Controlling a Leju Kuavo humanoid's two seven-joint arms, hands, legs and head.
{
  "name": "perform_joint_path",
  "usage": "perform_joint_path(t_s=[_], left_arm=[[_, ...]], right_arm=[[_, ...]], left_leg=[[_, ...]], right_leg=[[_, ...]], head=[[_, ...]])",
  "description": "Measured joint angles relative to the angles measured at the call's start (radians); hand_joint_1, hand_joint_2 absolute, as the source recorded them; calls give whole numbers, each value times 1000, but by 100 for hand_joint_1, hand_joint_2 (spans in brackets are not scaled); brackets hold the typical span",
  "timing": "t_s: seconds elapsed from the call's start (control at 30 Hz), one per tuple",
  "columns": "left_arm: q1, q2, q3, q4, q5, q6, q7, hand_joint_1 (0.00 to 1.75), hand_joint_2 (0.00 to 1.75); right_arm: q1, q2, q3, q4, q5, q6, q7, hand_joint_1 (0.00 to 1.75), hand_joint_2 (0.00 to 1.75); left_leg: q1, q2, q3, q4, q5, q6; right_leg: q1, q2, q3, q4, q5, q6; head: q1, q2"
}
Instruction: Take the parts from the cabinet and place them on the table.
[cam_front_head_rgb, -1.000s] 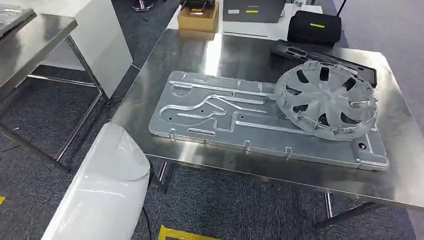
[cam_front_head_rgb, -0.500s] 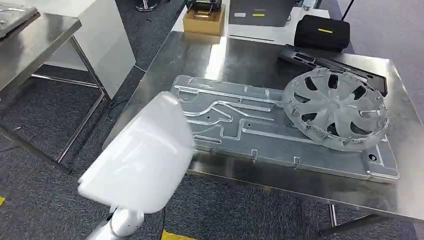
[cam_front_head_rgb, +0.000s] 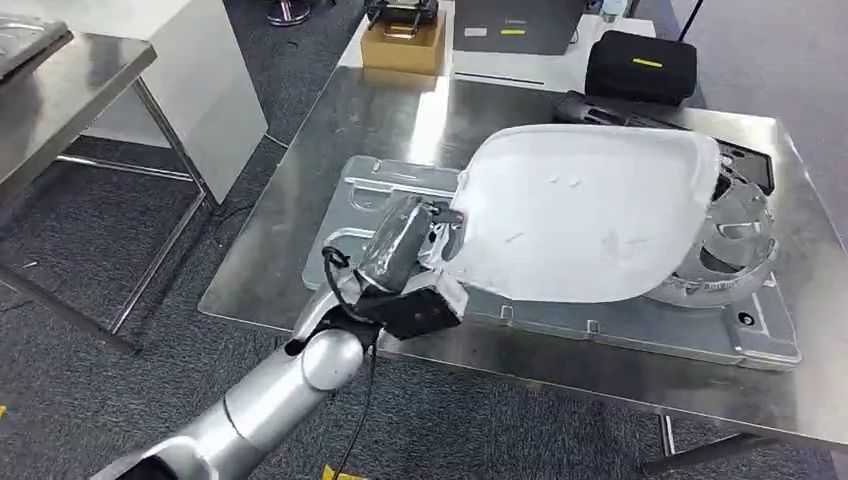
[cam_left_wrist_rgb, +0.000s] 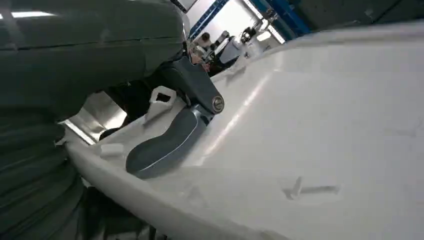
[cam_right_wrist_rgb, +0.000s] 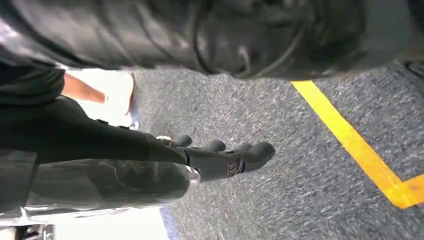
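Observation:
A large white plastic panel (cam_front_head_rgb: 585, 215) hangs flat over the steel table (cam_front_head_rgb: 290, 240), and my left hand (cam_front_head_rgb: 405, 245) grips its near-left edge. It covers part of a long grey metal plate (cam_front_head_rgb: 620, 330) and most of a silver wheel cover (cam_front_head_rgb: 740, 240) that lie on the table. In the left wrist view my thumb (cam_left_wrist_rgb: 165, 142) presses on the panel's (cam_left_wrist_rgb: 325, 125) white surface. My right hand (cam_right_wrist_rgb: 225, 157) hangs above grey carpet with its fingers straight and nothing in it.
At the table's far side are a cardboard box (cam_front_head_rgb: 402, 42), a black case (cam_front_head_rgb: 640, 65) and a long black part (cam_front_head_rgb: 600, 108). A second steel table (cam_front_head_rgb: 60, 90) and a white cabinet (cam_front_head_rgb: 190, 70) stand to the left. A yellow floor line (cam_right_wrist_rgb: 350, 140) runs under my right hand.
My left arm has swung the white panel from low at the left, up and to the right, over the plate and wheel cover. The view shifted slightly.

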Motion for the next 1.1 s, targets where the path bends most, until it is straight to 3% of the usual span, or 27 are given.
perform_joint_path(t_s=[0.07, 0.1, 0.13, 0.17, 0.23, 0.27, 0.3, 0.33, 0.4, 0.43, 0.47, 0.57, 0.6, 0.63, 0.67, 0.73, 0.77, 0.8, 0.87, 0.9, 0.93, 0.97, 1.1], left_arm=[[-43, -23, -18, 64, -31, -23, 19, 175, 175], [-63, -38, -28, 96, -43, -31, 26, 175, 175], [-80, -50, -33, 119, -53, -32, 29, 175, 175], [-101, -60, -41, 145, -76, -29, 42, 175, 175], [-148, -72, -69, 209, -180, -22, 102, 175, 175], [-174, -76, -85, 248, -246, -23, 143, 175, 175], [-203, -81, -104, 296, -324, -33, 194, 175, 175], [-234, -86, -122, 339, -388, -46, 233, 175, 175], [-303, -103, -149, 444, -509, -77, 291, 175, 175], [-333, -108, -161, 495, -563, -91, 311, 175, 175], [-368, -112, -173, 547, -613, -108, 326, 175, 175], [-426, -119, -204, 667, -715, -146, 349, 175, 175], [-439, -122, -211, 700, -734, -159, 354, 175, 175], [-450, -124, -218, 735, -745, -166, 356, 175, 175], [-463, -127, -225, 760, -749, -179, 357, 175, 175], [-473, -128, -232, 812, -759, -220, 361, 175, 175], [-471, -128, -234, 836, -766, -239, 362, 175, 175], [-468, -128, -240, 861, -772, -256, 366, 175, 175], [-467, -128, -247, 892, -779, -265, 368, 175, 175], [-469, -128, -247, 905, -782, -265, 370, 0, 175], [-472, -128, -248, 912, -783, -265, 371, 0, 175], [-475, -129, -248, 923, -785, -266, 373, 0, 175], [-474, -128, -249, 939, -790, -237, 384, 0, 175]], right_arm=[[-8, 1, 3, -2, 6, 12, 5, 0, 0], [-13, 1, 5, -5, 9, 13, 6, 0, 0], [-16, 1, 6, -6, 9, 14, 7, 0, 0], [-19, 1, 7, -7, 10, 17, 7, 0, 0], [-23, 2, 12, -7, 13, 26, 8, 0, 0], [-24, 2, 17, -7, 15, 29, 8, 0, 0], [-28, 3, 19, -9, 18, 30, 8, 0, 0], [-34, 5, 22, -10, 24, 32, 8, 0, 0], [-44, 7, 29, -11, 35, 41, 9, 0, 0], [-46, 9, 34, -11, 43, 45, 9, 0, 0], [-50, 15, 38, -11, 49, 46, 9, 0, 0], [-56, 27, 52, -11, 64, 46, 10, 0, 0], [-57, 32, 56, -11, 67, 47, 10, 0, 0], [-58, 37, 60, -11, 69, 47, 11, 0, 0], [-59, 42, 65, -11, 71, 47, 11, 0, 0], [-62, 47, 72, -11, 77, 47, 11, 0, 0], [-62, 48, 74, -11, 79, 47, 11, 0, 0], [-62, 50, 74, -11, 81, 47, 11, 0, 0], [-61, 50, 75, -11, 82, 47, 11, 0, 0], [-61, 52, 76, -11, 82, 47, 11, 0, 0], [-62, 53, 76, -11, 82, 47, 11, 0, 0], [-63, 53, 79, -11, 82, 47, 11, 0, 0], [-63, 55, 81, -10, 87, 48, 11, 0, 0]], left_leg=[[-6, -4, -1, -5, 1, 11], [2, -2, 8, -19, 8, 21], [1, -1, 10, -22, 8, 23], [0, 0, 9, -22, 8, 30], [-5, 1, 9, -22, 6, 35], [-8, 0, 10, -21, 5, 36], [-10, -1, 11, -21, 4, 37], [-12, -2, 14, -20, 3, 38], [-13, -4, 18, -18, 0, 36], [-13, -4, 18, -18, -2, 34], [-19, -4, 12, -13, -2, 28], [-17, -1, 13, -20, -1, 16], [-20, -1, 12, -17, -7, 9], [-16, -1, 4, 4, -24, 4], [-15, -1, -20, 54, -54, 0], [-13, -1, -96, 210, -118, -7], [-12, -1, -127, 266, -132, -10], [-9, -1, -142, 283, -121, -12], [-4, 0, -108, 188, -45, -13], [-3, 1, -68, 96, 7, -11], [-2, 3, -42, 36, 36, -9], [-8, 4, -19, -4, 23, -7], [-8, -2, -16, -18, 25, 14]], right_leg=[[-3, -4, 3, -6, 2, 10], [-7, -2, 0, -1, -6, 16], [-8, -2, -8, 24, -20, 18], [-7, -2, -37, 81, -51, 20], [-8, -1, -119, 237, -111, 24], [-8, -1, -152, 291, -119, 25], [-8, -1, -160, 293, -100, 24], [-8, -1, -145, 248, -60, 21], [-7, -1, -73, 79, 39, 12], [-5, 0, -49, 23, 43, 7], [4, 1, -41, 4, 39, 4], [7, 5, -43, 3, 36, -2], [-3, 5, -37, -8, 41, -11], [-2, 4, -33, -13, 42, -14], [-3, 2, -32, -13, 42, -20], [-2, 0, -30, -13, 39, -27], [-2, 0, -29, -12, 38, -28], [-2, 1, -28, -11, 37, -28], [-2, 1, -25, -9, 33, -27], [-3, 1, -23, -5, 29, -23], [-2, 1, -22, -2, 25, -20], [5, 1, -27, 3, 21, -13], [2, -4, -23, -4, 24, 7]], head=[[-1, 0], [-2, 0], [0, 0], [0, 0], [0, 0], [0, 0], [-1, 0], [0, 0], [0, 0], [0, 0], [0, 0], [-1, 0], [-1, 0], [-1, 0], [-2, 0], [-2, 0], [-2, 0], [-2, 0], [-2, 0], [-2, 0], [-2, 0], [-2, 0], [-2, 0]])
